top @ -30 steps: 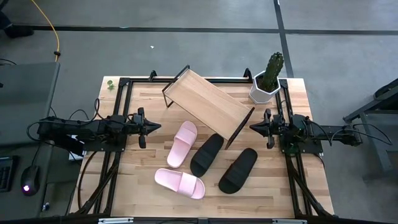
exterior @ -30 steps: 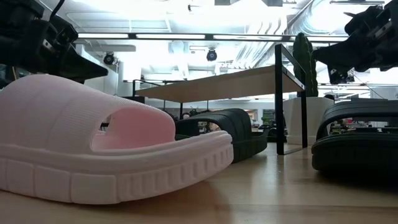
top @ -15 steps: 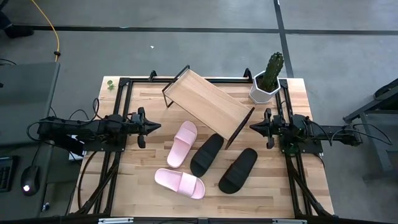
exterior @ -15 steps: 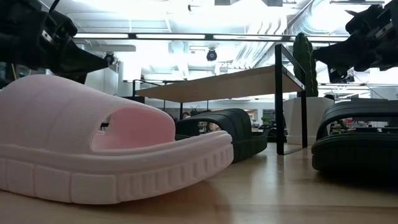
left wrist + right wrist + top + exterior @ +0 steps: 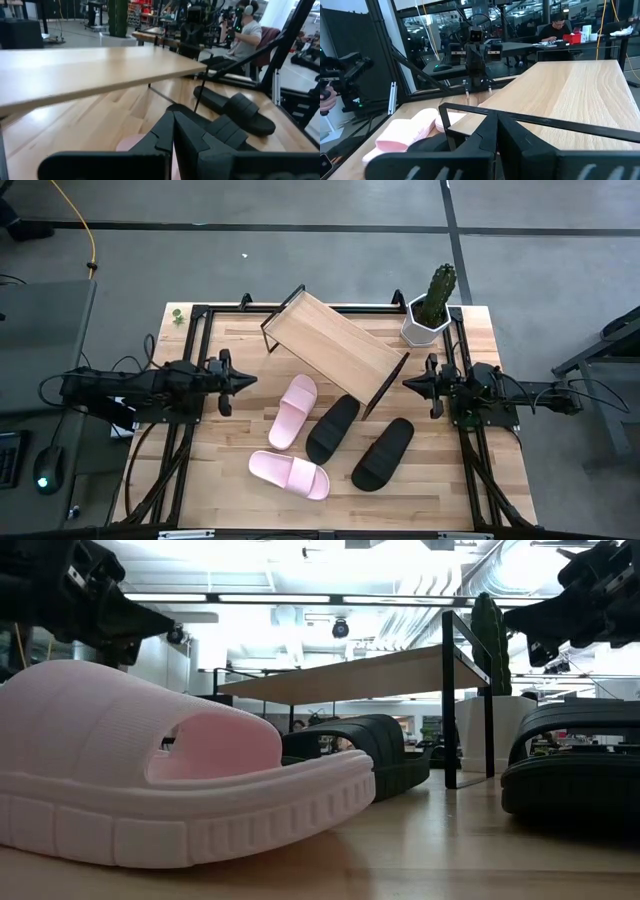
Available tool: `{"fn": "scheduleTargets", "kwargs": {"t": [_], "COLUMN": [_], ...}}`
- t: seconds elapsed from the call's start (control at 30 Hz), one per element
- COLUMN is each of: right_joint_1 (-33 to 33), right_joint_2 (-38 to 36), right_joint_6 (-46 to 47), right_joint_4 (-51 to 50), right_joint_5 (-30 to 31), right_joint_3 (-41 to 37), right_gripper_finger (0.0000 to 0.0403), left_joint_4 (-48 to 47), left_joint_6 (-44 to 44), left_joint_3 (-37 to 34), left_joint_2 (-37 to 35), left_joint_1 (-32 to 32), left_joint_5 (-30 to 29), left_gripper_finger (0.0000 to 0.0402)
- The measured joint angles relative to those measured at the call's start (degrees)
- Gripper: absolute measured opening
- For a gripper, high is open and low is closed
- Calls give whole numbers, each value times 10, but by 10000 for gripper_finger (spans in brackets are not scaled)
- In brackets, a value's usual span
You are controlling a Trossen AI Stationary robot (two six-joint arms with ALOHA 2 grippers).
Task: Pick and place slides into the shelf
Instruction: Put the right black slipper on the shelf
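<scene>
Pink and black slides (image 5: 330,442) lie loose mid-surface, none on the slanted shelf (image 5: 334,346) toward the back edge; left hand (image 5: 248,381) and right hand (image 5: 408,383) hover with fingers together, risking snagging the shelf's frame

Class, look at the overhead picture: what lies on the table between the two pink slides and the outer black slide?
In the high view, the other black slide lies between them.

A light butcher-block wooden table (image 5: 240,500) carries the slanted wooden-board shelf (image 5: 335,345), two pink slides (image 5: 291,411), two black slides (image 5: 383,453) and a white cactus pot (image 5: 424,330).
</scene>
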Motion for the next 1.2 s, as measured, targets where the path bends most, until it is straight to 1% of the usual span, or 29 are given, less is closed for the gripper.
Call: {"fn": "scheduleTargets", "kwargs": {"t": [0.13,0.27,0.37,0.5,0.8,1.0,1.2], "right_joint_1": [0,0,0,0,0,0,0], "right_joint_2": [0,0,0,0,8,63,145], "right_joint_6": [0,0,0,0,-5,-7,-39], "right_joint_4": [27,42,26,-20,-78,-110,-126], "right_joint_5": [0,-12,-17,-17,-17,-17,-12], "right_joint_3": [1,10,34,74,160,230,313], "right_gripper_finger": [0,0,0,0,0,0,0], "left_joint_4": [-2,-38,-81,-133,-158,-224,-236], "left_joint_6": [0,-13,-15,-15,-14,-12,18], "left_joint_3": [17,49,81,122,201,295,389], "left_joint_2": [0,0,0,0,8,66,147], "left_joint_1": [0,0,0,0,0,0,0], "left_joint_5": [0,0,0,0,0,0,0], "left_gripper_finger": [1,1,1,1,1,1,1]}}
